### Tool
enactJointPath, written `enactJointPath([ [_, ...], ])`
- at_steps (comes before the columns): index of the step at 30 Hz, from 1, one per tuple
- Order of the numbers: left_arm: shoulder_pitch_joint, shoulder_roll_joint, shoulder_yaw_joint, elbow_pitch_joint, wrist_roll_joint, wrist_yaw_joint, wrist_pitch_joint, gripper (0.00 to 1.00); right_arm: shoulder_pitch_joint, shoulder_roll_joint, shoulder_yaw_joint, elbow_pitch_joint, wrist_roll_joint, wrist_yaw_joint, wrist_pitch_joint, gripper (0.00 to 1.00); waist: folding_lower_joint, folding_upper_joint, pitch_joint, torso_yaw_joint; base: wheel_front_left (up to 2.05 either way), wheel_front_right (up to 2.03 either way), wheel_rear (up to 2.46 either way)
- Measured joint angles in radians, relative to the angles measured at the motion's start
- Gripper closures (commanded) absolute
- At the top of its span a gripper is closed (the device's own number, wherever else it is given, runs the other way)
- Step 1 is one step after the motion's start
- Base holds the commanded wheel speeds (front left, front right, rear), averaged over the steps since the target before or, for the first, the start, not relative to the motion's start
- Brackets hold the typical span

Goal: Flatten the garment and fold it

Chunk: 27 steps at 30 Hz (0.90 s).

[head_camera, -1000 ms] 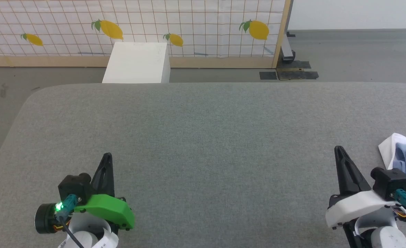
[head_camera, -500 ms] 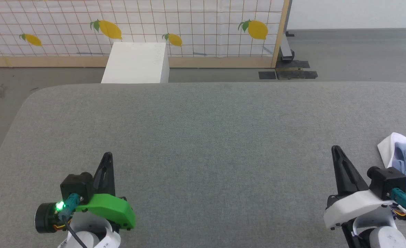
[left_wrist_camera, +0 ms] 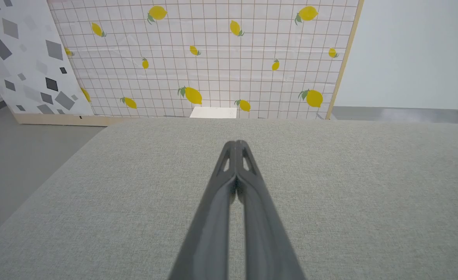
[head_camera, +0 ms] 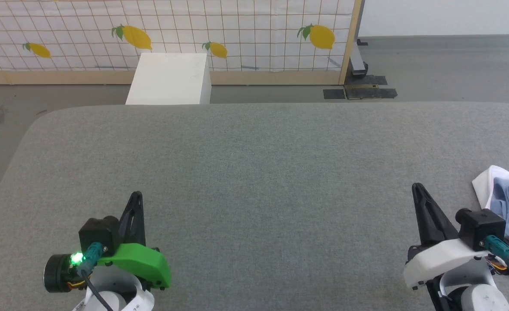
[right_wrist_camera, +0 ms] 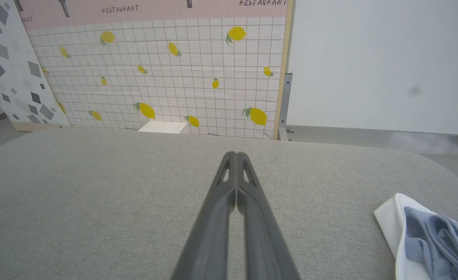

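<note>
So nearest to me in the head view, the left gripper (head_camera: 135, 195) sits at the lower left with its green wrist cover and a little green light lit beside it. The right gripper (head_camera: 418, 186) is at the lower right with a white cover. Both point away from me over the grey padded table (head_camera: 254, 164). The wrist views make the fingers easy to read: on each arm the two long dark fingers are pressed together tip to tip, with just the table fabric under them. The garment (head_camera: 508, 199) is bunched up at the right edge of the table, just to the right of the right gripper and cut off by the frame, so I can't see how much of it there is. What I can see is a white part on the side facing the middle of the table, with rumpled light-blue folds piled on it. In the right wrist view it lies off to the lower right, apart from the fingers. The left gripper is well apart from it, way over on the other side. Past the far edge of the table there's a white box (head_camera: 170, 77) on the grey floor (head_camera: 444, 69). Behind that stands a wood-framed screen (head_camera: 246, 30) with a grid and lemons printed on it. A few black tape patches (head_camera: 360, 92) lie by its right post.
</note>
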Motion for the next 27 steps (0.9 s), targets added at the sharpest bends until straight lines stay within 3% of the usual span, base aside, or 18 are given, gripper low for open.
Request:
enactJointPath([
  [27, 0.021, -0.053, 0.057, -0.044, 0.101, -0.032, 0.055, 1.0, 0.008, 0.0, 0.025, -0.046, -0.039, 0.0, 0.039, 1.0, 0.0, 0.0, 0.001, -0.007, 0.0, 0.0, 0.0],
])
